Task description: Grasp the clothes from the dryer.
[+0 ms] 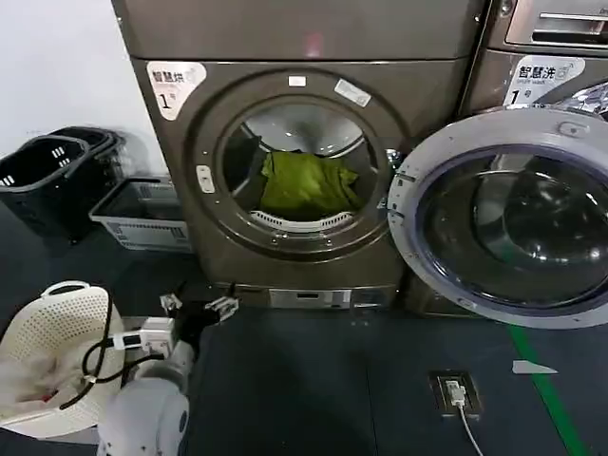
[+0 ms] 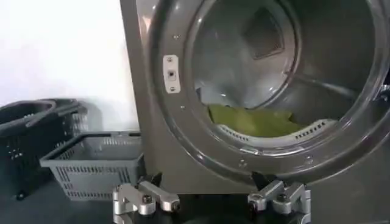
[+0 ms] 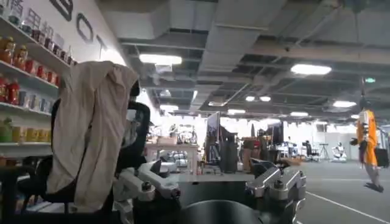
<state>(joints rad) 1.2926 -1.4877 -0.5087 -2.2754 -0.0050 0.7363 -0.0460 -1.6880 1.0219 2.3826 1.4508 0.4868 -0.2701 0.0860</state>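
Observation:
The dryer (image 1: 304, 57) is the brown-grey front loader ahead, its round door (image 1: 508, 223) swung open to the right. The olive-green clothes (image 1: 306, 182) lie crumpled at the front of the silver drum; in the left wrist view the clothes (image 2: 253, 120) rest just behind the drum lip. My left gripper (image 1: 198, 308) is held well above the floor, in front of the porthole's lower left, open and empty, at about the porthole's height. In its own view the left gripper (image 2: 210, 202) points at the porthole's lower left rim. My right gripper (image 3: 210, 185) is open, held nowhere near the dryer, facing a room.
A grey basket (image 1: 142, 214) and black baskets (image 1: 52, 176) stand on the floor left of the dryer. A white perforated basket (image 1: 52, 356) sits by my left arm. A floor socket with cable (image 1: 456, 391) lies to the right. A second machine (image 1: 546, 57) stands at the right.

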